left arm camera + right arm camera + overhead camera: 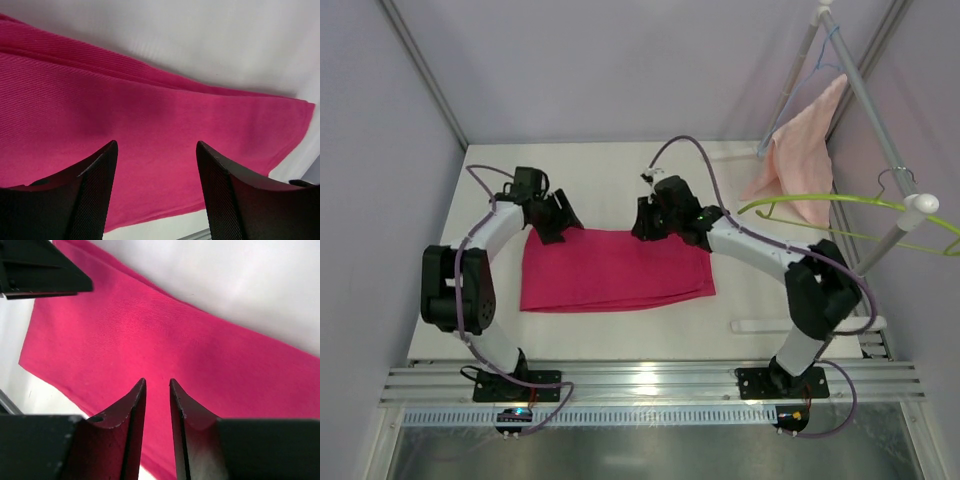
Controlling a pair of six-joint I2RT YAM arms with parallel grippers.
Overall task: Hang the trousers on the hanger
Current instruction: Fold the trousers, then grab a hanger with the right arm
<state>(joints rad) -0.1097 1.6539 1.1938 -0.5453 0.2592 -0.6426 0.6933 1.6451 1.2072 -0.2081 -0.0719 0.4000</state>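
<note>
The trousers [615,270] lie flat in the middle of the table [620,330], folded into a long, neat shape, so they look easy to lift. At their far edge the left gripper [156,145] hangs over the left corner, fingers wide apart and holding nothing. The right gripper [157,381] hangs over the middle of that edge. Its fingers are almost together, with a thin gap, and it holds nothing too. I think both want to pinch that edge. Farther right, the hanger [840,198] waits on the rack [880,110], near a pale towel [800,160].
</note>
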